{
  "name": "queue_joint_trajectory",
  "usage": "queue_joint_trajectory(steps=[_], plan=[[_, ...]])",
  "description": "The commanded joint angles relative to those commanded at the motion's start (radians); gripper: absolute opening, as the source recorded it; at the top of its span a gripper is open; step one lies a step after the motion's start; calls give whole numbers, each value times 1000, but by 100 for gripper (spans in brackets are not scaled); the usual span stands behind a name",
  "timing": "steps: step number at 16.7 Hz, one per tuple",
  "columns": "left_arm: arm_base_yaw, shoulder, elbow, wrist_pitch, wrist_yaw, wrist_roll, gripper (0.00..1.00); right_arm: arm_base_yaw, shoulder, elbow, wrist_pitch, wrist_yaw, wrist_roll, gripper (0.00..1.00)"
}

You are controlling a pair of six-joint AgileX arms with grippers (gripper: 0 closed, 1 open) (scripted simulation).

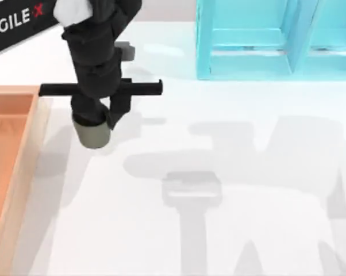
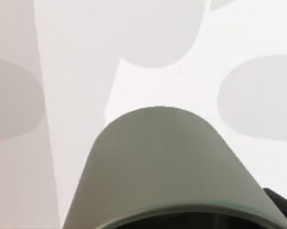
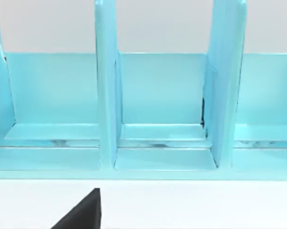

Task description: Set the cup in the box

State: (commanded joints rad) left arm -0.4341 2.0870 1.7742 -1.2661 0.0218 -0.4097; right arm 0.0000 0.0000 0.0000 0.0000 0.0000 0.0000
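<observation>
Olive-grey and matte, the cup (image 1: 93, 133) hangs under the left gripper (image 1: 98, 118) in the top view, its upper part hidden by the black fingers (image 1: 120, 109) that clamp it at the rim. It sits over the white table (image 1: 230, 230), just to the right of the box (image 1: 25, 167), whose light tan rim and orange-brown floor run down the table's left edge; the cup lies outside that rim. The left wrist view gives what the overhead one cannot: the cup (image 2: 167, 167) seen close along its tapered wall, with a dark sliver of a finger (image 2: 281, 202) at one side and pale table with soft grey shadows beyond it. The cup does not touch the table but is lifted off it, as can be told from both pictures. The cyan-blue shelf unit (image 1: 270, 40) stands at the far right of the table in the top view; the right wrist view faces it head-on, showing its upright dividers and separate compartments (image 3: 160, 109), with a black wedge (image 3: 84, 212) low in front. Whether the right gripper is apart or together I cannot tell.
</observation>
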Motion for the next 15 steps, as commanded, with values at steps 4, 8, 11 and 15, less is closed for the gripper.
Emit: queue_joint_trajectory(steps=[4,8,11,15], plan=[[357,-158,-73,-82,11,356,0,0,0,0,0,0,0,100],[584,-278,-141,-139,21,583,0,0,0,0,0,0,0,100],[643,-320,-163,-155,25,642,0,0,0,0,0,0,0,100],[640,-316,-160,-153,22,643,0,0,0,0,0,0,0,100]])
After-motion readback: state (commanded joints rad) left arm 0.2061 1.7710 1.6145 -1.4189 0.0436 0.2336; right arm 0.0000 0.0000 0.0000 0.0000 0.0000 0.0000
